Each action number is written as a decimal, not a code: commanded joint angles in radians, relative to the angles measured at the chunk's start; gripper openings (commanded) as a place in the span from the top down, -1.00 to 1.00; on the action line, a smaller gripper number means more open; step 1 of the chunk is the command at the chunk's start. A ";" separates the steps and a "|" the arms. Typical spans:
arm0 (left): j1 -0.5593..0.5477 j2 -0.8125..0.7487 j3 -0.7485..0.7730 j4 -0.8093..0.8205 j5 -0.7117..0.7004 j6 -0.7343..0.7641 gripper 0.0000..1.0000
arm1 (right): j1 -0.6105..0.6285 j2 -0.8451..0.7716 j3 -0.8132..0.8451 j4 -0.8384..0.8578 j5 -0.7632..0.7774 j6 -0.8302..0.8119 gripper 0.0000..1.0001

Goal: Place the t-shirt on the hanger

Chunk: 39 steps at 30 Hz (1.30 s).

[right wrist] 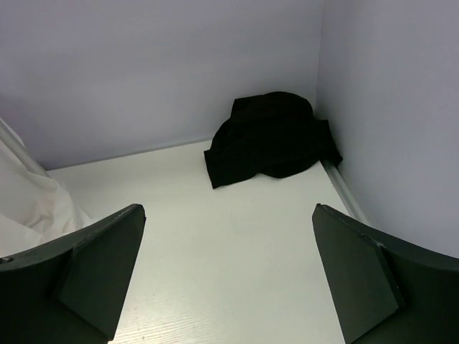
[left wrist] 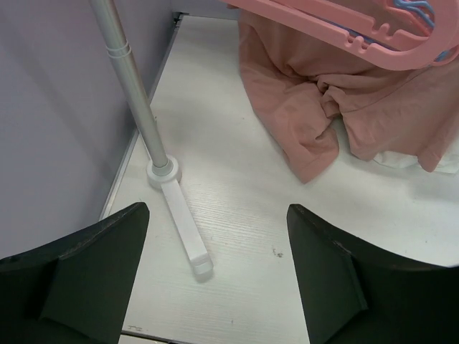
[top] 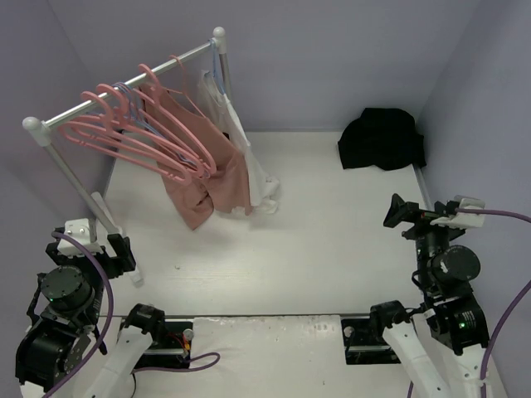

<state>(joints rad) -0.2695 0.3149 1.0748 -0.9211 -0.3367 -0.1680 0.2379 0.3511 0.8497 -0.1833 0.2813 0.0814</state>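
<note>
The t-shirt (top: 382, 138) is lying in a black heap in the far right corner of the table (top: 332, 257), right up against the walls. It is looking soft, light and floppy, so I think it is going to sag and fold when it is lifted. A good place to pinch is a raised fold on top of the heap. The hanger (top: 137, 143) is hanging with other pink ones on the rail (top: 124, 93), well apart from the t-shirt. It is looking stiff and smooth, so cloth may be sliding off it. The left gripper (left wrist: 215, 211) is standing with its fingers spread wide, holding nothing, and the right gripper (right wrist: 228, 209) is doing the same. The right wrist view is showing the heap's folds from a distance. The left wrist view is showing the pink garment (left wrist: 323, 107) hanging low and the rail's foot (left wrist: 185, 233). Only the top view is showing t-shirt and hanger together.
</note>
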 commanded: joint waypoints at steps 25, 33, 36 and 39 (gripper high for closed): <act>0.013 0.213 -0.249 0.421 0.236 -0.113 -0.47 | -0.178 1.293 0.364 0.392 0.131 0.179 -1.00; 0.014 0.240 -0.256 0.419 0.222 -0.102 -0.47 | -0.190 1.780 0.759 0.416 -0.037 -0.059 -1.00; 0.014 0.256 -0.257 0.416 0.230 -0.099 -0.47 | -0.193 1.912 0.871 0.417 -0.061 -0.126 -1.00; 0.015 0.268 -0.257 0.416 0.227 -0.097 -0.47 | -0.205 1.976 0.928 0.416 -0.110 -0.134 -1.00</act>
<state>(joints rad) -0.2607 0.5513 0.8024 -0.5835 -0.1229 -0.2804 0.0466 2.2961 1.6777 0.1795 0.2372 0.0255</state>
